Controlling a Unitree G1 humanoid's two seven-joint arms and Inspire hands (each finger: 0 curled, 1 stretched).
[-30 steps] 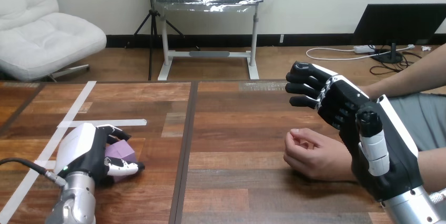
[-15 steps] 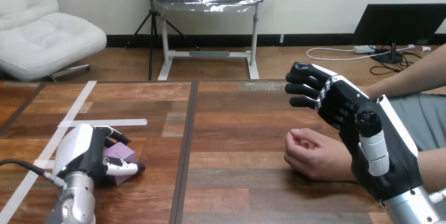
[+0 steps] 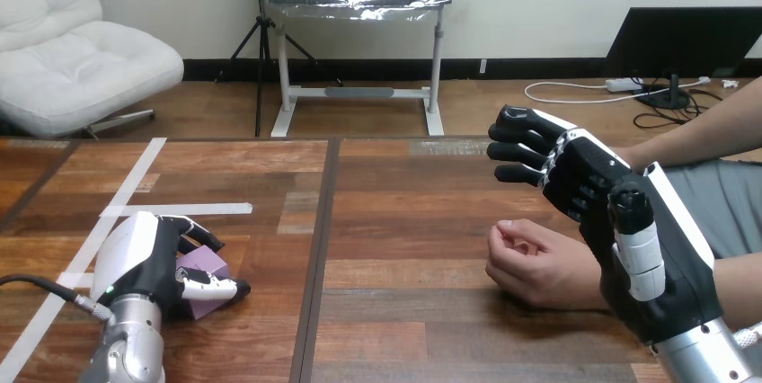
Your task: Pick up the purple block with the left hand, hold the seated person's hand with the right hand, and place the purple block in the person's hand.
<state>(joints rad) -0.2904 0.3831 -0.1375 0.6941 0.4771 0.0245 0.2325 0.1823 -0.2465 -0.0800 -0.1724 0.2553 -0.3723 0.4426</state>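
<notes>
The purple block (image 3: 210, 265) lies on the wooden table (image 3: 395, 221) at the lower left. My left hand (image 3: 142, 260) sits over it from the left, its fingers (image 3: 199, 235) curled along the block's far side and its thumb along the near side, pinching it. At the right, the person's hand (image 3: 530, 262) rests on the table as a loose fist. My right hand (image 3: 667, 253) hovers high above the table, in front of the person's wrist, with its fingers (image 3: 526, 145) loosely bent and spread and its thumb raised, holding nothing.
White tape strips (image 3: 176, 210) cross the table's left part, just beyond the block. A dark seam (image 3: 320, 239) runs down the table's middle. The person's forearm (image 3: 741, 280) lies along the right edge, partly behind my right hand.
My left hand's fingers have shifted a little on the block, and more of its purple top shows. My right hand and the person's hand have not moved.
</notes>
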